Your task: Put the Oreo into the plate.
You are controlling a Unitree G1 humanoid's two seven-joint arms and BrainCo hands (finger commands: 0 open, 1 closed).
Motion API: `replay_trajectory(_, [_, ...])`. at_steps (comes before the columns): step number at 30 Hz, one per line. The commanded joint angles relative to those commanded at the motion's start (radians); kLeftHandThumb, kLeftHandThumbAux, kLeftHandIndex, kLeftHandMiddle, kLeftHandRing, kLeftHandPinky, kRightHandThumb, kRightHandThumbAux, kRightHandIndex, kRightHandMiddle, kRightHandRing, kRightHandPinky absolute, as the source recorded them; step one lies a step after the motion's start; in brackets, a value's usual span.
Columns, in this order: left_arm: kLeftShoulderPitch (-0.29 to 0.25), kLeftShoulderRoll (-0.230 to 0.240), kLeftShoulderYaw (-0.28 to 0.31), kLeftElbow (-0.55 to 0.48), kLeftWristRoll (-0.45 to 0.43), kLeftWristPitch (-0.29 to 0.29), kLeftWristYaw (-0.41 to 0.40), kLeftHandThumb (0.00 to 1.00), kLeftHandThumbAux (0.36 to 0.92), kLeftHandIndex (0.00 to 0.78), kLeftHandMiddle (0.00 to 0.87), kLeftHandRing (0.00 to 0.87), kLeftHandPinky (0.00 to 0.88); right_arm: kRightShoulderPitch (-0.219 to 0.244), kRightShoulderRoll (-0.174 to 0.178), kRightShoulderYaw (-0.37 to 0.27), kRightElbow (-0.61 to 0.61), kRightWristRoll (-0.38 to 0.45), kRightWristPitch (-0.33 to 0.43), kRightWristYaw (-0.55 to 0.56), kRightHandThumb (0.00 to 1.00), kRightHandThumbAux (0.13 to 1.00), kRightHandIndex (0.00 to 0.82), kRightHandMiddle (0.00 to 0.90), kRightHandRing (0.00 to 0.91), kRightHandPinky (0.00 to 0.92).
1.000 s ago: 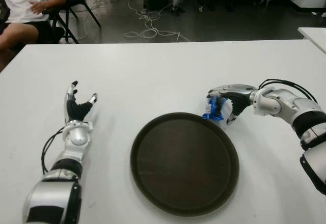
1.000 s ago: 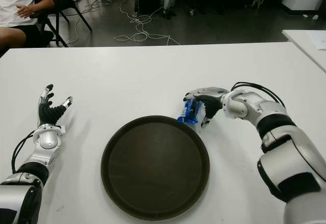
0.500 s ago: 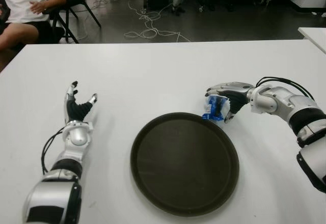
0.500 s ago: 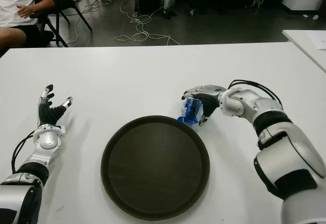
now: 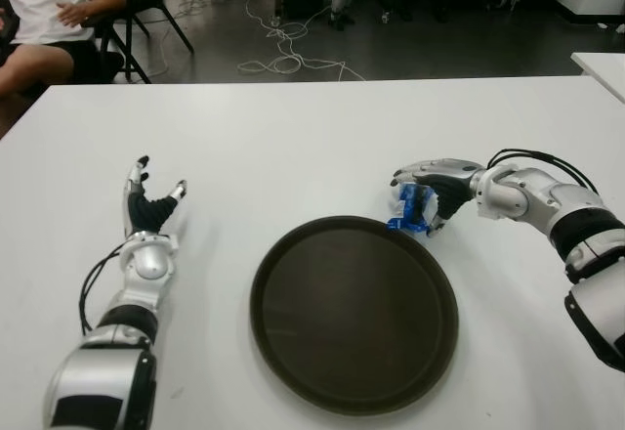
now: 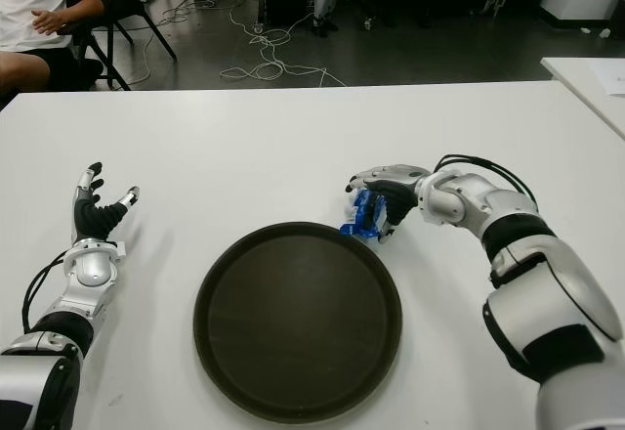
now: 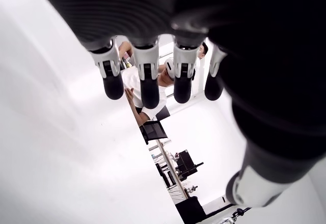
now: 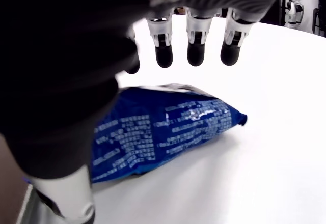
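Plate point(image 5: 354, 313) sat on the table point(image 5: 293, 147) near its front, Oreo pack point(image 5: 410, 209) just behind the plate's right rim, right hand point(image 5: 437, 193) over it, left hand point(image 5: 146, 213) well left of the plate, seated person point(image 5: 49, 10) behind the table's far left corner.

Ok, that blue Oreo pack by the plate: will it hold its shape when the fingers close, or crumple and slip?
The Oreo pack looks like a thin, glossy film pouch, so it will probably crinkle rather than stay stiff. The shiny wrap may slide between the right robot hand fingers. It lies flat on the table at the plate rim, so it is unlikely to roll.
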Motion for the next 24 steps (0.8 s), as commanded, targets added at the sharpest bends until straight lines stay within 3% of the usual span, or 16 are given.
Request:
replay_trajectory(9, [0.000, -0.001, -0.002, -0.001, 0.002, 0.005, 0.002, 0.000, 0.720, 0.060, 0.096, 0.081, 0.063, 0.000, 0.013, -0.006, 0.002, 0.009, 0.009, 0.014, 0.000, 0.779, 0.000, 0.000, 0.000, 0.000])
replay_trajectory(16, [0.000, -0.002, -0.001, -0.002, 0.001, 0.005, 0.006, 0.000, 0.717, 0.063, 0.106, 0.086, 0.061, 0.003, 0.018, -0.008, 0.001, 0.011, 0.010, 0.010, 0.000, 0.804, 0.000, 0.000, 0.000, 0.000])
replay_trajectory(24, [0.000, -0.005, 0.002, -0.004, -0.004, 0.003, 0.002, 0.000, 0.748, 0.061, 0.100, 0.075, 0.054, 0.002, 0.028, 0.001, 0.004, 0.002, 0.010, 0.009, 0.000, 0.822, 0.000, 0.000, 0.000, 0.000])
